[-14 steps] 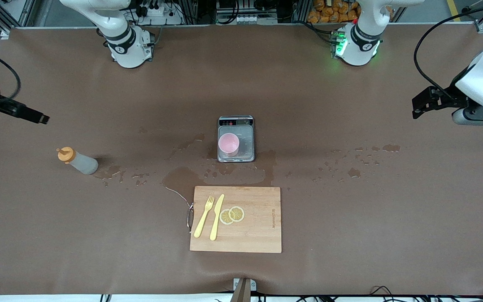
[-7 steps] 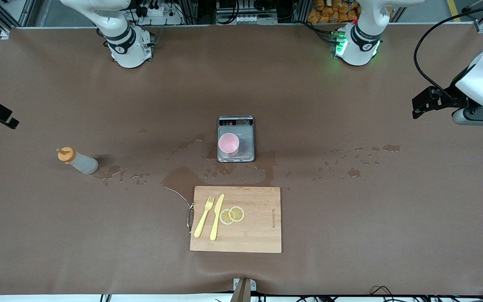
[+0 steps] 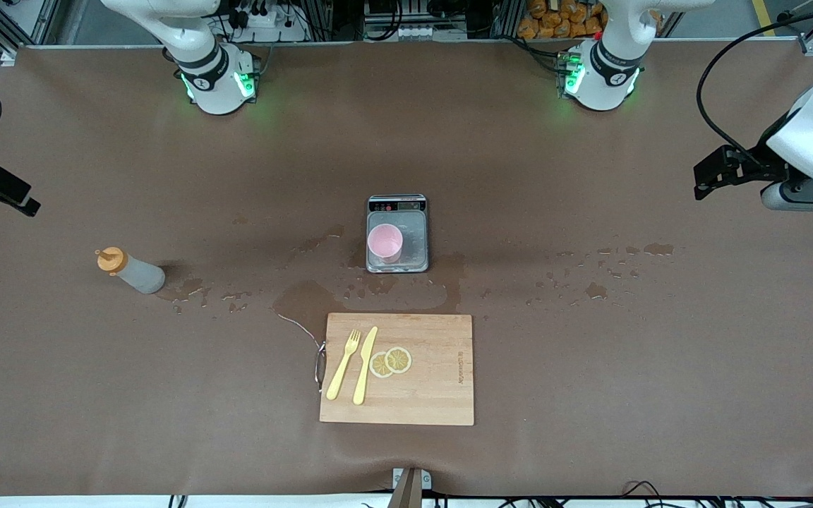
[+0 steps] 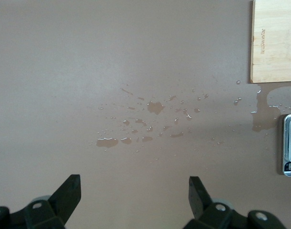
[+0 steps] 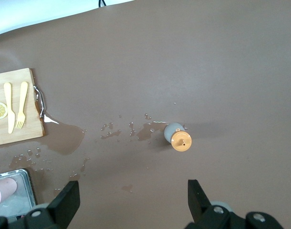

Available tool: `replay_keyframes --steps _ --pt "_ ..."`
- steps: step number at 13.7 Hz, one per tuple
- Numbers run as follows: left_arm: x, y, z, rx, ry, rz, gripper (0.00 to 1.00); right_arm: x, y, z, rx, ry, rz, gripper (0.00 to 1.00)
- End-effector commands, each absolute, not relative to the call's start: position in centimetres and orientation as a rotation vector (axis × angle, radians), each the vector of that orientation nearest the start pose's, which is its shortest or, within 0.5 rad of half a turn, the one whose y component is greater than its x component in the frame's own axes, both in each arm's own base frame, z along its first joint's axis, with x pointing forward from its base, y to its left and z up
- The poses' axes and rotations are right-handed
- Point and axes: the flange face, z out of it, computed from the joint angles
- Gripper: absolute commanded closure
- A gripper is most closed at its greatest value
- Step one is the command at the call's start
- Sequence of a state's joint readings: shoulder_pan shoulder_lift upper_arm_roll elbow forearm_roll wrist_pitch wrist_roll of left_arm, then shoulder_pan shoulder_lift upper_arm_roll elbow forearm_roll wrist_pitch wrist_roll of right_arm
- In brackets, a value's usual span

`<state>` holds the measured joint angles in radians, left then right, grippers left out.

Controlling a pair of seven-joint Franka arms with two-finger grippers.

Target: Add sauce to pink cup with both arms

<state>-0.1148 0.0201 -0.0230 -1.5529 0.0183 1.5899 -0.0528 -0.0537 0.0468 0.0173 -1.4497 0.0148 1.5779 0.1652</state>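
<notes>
My left jaws (image 4: 134, 193) hang wide open w/ nothing in them, up over the wet spots (image 4: 145, 129) at the left arm's end of the counter (image 3: 590, 367). My right jaws (image 5: 133, 200) are wide open too, empty, up over the sauce bottle (image 3: 131, 270). It stands at the right arm's end. The pink cup (image 3: 384, 243) sits on the scale (image 3: 413, 233), mid counter. The wood board (image 3: 435, 381) w/ fork & knife lies nearer the front camera.

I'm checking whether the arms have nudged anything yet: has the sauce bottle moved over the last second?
No. The sauce bottle stands in the same spot beside the wet patches, toward the right arm's end of the table, untouched.
</notes>
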Motion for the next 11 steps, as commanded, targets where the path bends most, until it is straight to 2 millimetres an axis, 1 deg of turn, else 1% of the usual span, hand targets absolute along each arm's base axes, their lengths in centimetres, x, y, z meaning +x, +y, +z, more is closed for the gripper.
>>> replay_keyframes --steps 1,3,5,7,11 --pt "55.6 -7.6 62.6 -3.111 0.11 -0.031 0.0 56.5 -0.6 66.2 -3.13 0.261 -0.138 0.0" --pt "55.5 -7.6 62.7 -3.112 0.112 -0.029 0.0 56.1 0.0 66.0 -3.134 0.259 -0.103 0.0" --pt "55.5 -7.6 62.6 -3.111 0.112 -0.026 0.0 55.9 0.0 66.0 -3.134 0.264 -0.095 0.0" --pt "55.5 -7.7 62.6 -3.112 0.112 -0.026 0.0 55.9 0.4 66.0 -3.133 0.254 -0.093 0.0" --pt "55.5 -7.6 62.6 -3.111 0.112 -0.026 0.0 55.7 0.3 65.9 -3.134 0.256 -0.081 0.0"
